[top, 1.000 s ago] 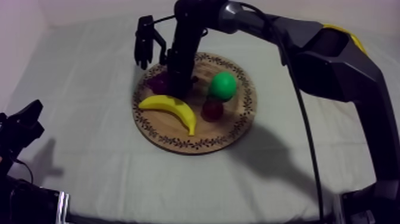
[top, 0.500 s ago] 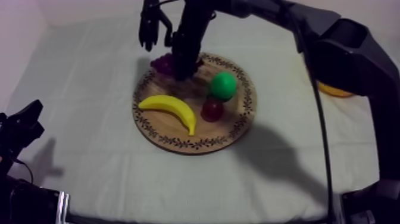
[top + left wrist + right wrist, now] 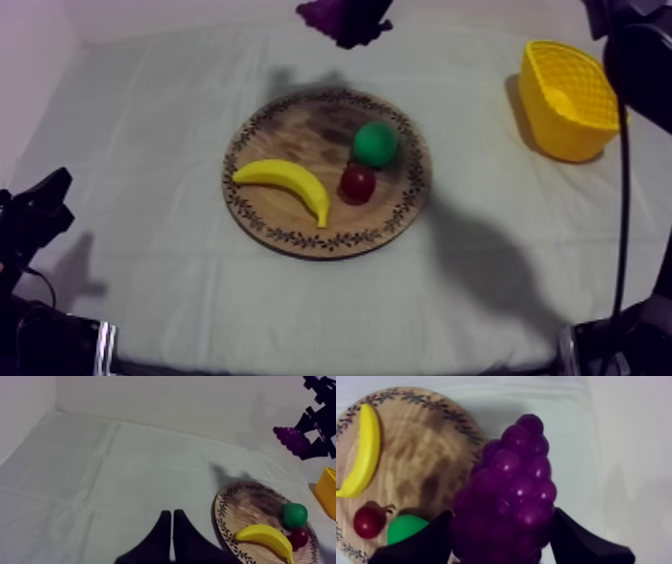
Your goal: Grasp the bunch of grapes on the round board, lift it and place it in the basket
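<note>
The purple bunch of grapes [image 3: 511, 496] hangs in the air, with my right gripper [image 3: 502, 517] shut on it; one black finger [image 3: 421, 543] presses each flank. From above, the grapes [image 3: 330, 15] are high over the cloth beyond the far rim of the wooden board [image 3: 300, 130]. The left wrist view has the grapes [image 3: 291, 438] up in the right gripper [image 3: 314, 426], above the board [image 3: 222, 508]. The yellow basket [image 3: 565, 100] stands at the right of the table. My left gripper [image 3: 171, 526] is shut on nothing, low at the left [image 3: 40, 205].
On the board lie a banana [image 3: 290, 182], a green pear [image 3: 375, 143] and a small red fruit [image 3: 357, 183]. Below the grapes the board [image 3: 421, 441] carries the banana [image 3: 361, 451], red fruit [image 3: 368, 522] and pear [image 3: 406, 528]. The basket [image 3: 327, 488] stands beyond the board.
My right gripper has lifted the grapes off the board, up and away toward the far edge; the arm has swung clear of the basket. The left arm has not moved.
</note>
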